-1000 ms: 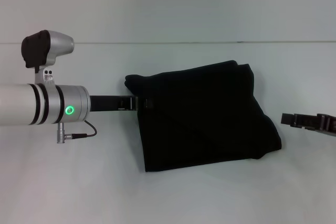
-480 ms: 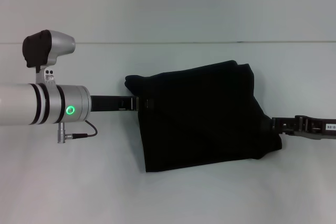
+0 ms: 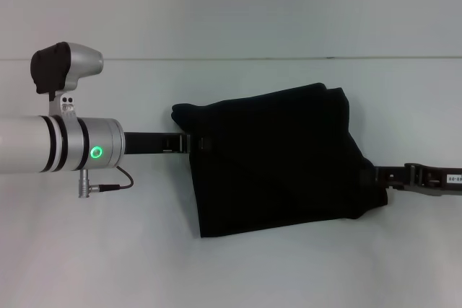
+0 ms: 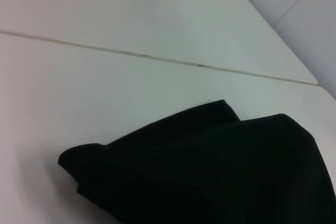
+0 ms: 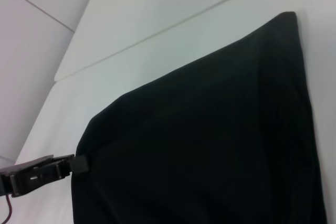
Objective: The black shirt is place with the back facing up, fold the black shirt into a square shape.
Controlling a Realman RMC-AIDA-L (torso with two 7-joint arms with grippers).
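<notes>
Your left hand [image 3: 189, 142] is pressed against one edge of the folded black shirt [image 3: 278, 160] and your right hand [image 3: 382, 175] against the opposite corner, though you cannot tell their grip, with only bare white surface [image 3: 303, 272] around.

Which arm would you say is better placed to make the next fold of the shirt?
Hard to call: the left gripper touches the shirt's left edge, the right gripper its right corner. Perhaps both together.

shirt [image 3: 278, 160] on table [image 3: 231, 272] (mid), arms flanking
</notes>
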